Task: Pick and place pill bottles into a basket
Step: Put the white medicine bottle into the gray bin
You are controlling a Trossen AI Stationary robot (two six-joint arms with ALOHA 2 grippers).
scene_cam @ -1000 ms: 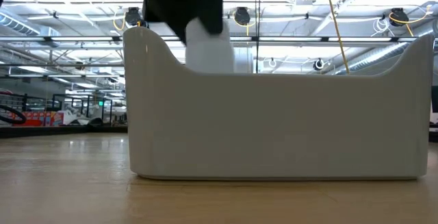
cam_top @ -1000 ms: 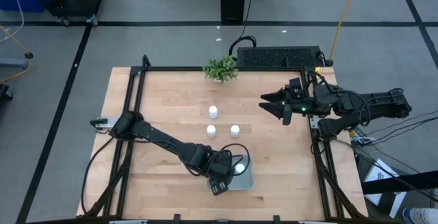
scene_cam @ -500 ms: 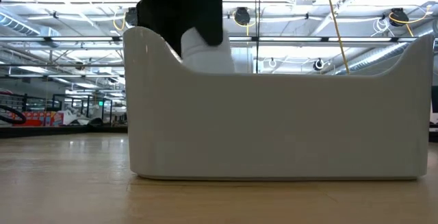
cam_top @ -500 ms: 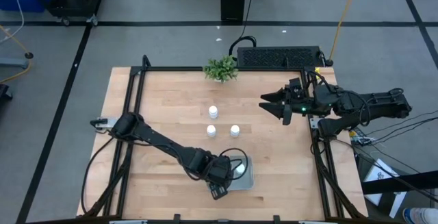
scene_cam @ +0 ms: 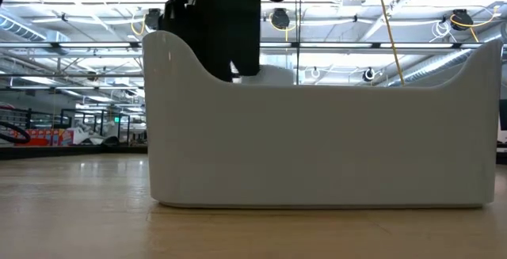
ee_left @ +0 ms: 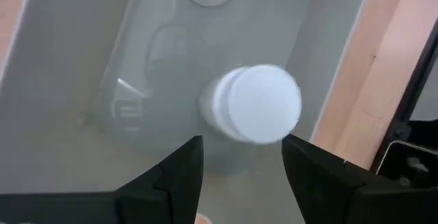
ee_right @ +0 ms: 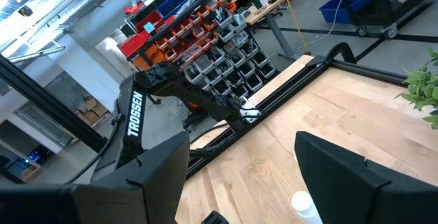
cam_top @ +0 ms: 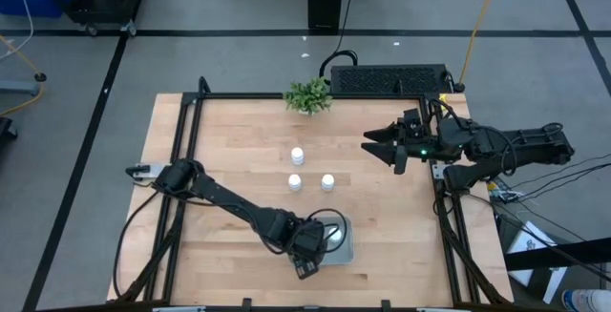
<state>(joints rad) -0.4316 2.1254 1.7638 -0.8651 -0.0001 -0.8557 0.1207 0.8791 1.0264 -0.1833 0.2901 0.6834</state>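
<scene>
**A:** What are you looking down on?

**B:** A pale wood table (cam_top: 229, 150) framed in black rails, on grey floor with dark tape lines. A green plant (cam_top: 307, 94) sits at its top edge.

**A:** Where is your left gripper (cam_top: 307, 245)?

**B:** Lower centre, over the basket (cam_top: 345, 252). Its fingers (ee_left: 179, 176) are parted and a pill bottle (ee_left: 252, 105) lies free on the basket floor just ahead of them.

**A:** The other bottles?

**B:** Three stand mid-table: one (cam_top: 297, 155) above, two (cam_top: 295, 182) (cam_top: 327, 181) side by side below.

**A:** The right gripper (cam_top: 370, 144)?

**B:** Centre right, spread open and holding nothing. The low view shows a ceiling of bright strip lights.
</scene>
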